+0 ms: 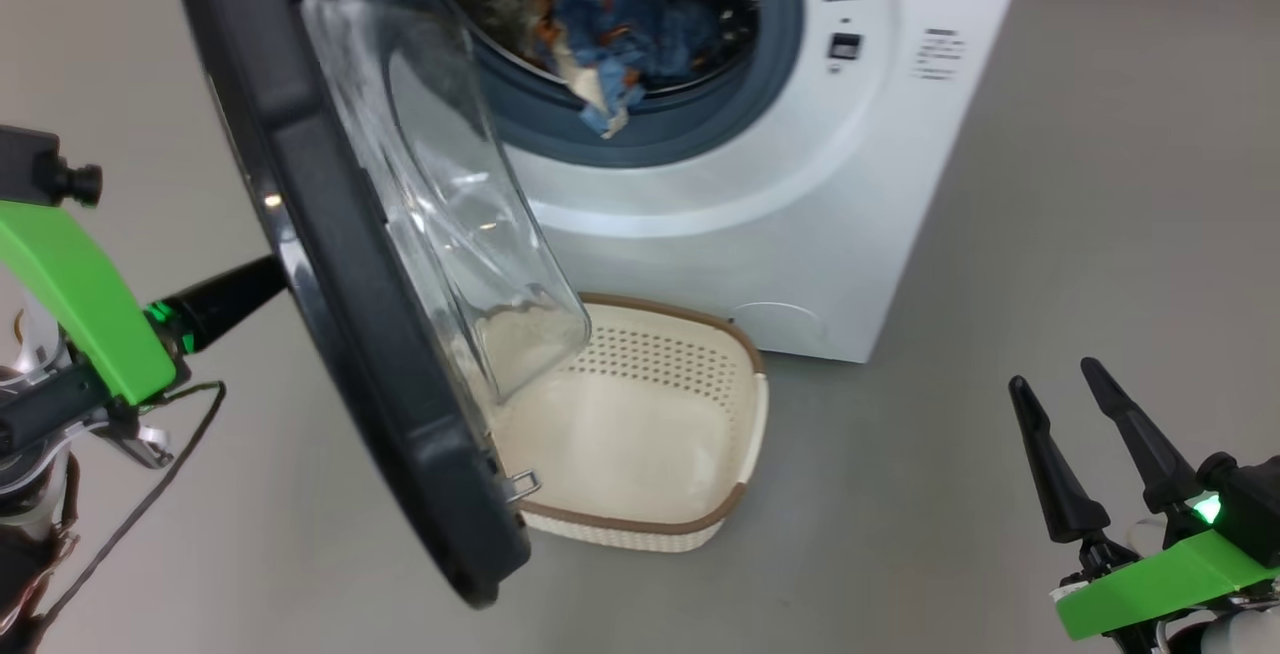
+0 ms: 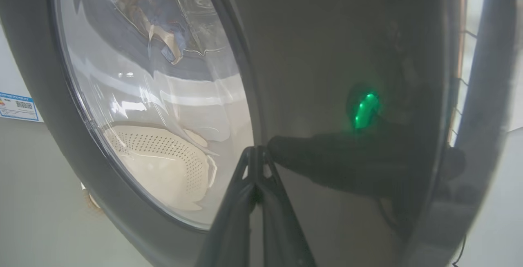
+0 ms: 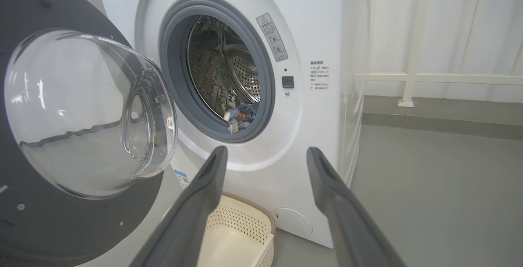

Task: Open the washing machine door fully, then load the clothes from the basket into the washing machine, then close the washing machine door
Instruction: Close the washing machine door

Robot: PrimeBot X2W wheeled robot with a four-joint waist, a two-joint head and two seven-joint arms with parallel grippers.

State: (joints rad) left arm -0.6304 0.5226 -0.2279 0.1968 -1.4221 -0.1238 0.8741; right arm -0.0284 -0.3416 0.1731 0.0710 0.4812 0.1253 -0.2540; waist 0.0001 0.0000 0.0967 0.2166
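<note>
left claw (image 2: 255,154) pinched shut, tips against glossy black-rimmed round door (image 1: 340,264), left of centre | right claw (image 1: 1054,375) spread, lower right, holding nothing | light blue printed clothes (image 1: 620,34) inside steel drum (image 3: 222,71), top centre | cream perforated basket (image 1: 650,524) on floor by door

Soft, even indoor light leaves faint shadows on the floor (image 1: 1050,234). White glare streaks and warped reflections cross the glass of the washing machine door (image 1: 340,264). Its glossy rim looks dim and hazy in the left wrist view, mirroring a green glow (image 2: 363,107).
</note>
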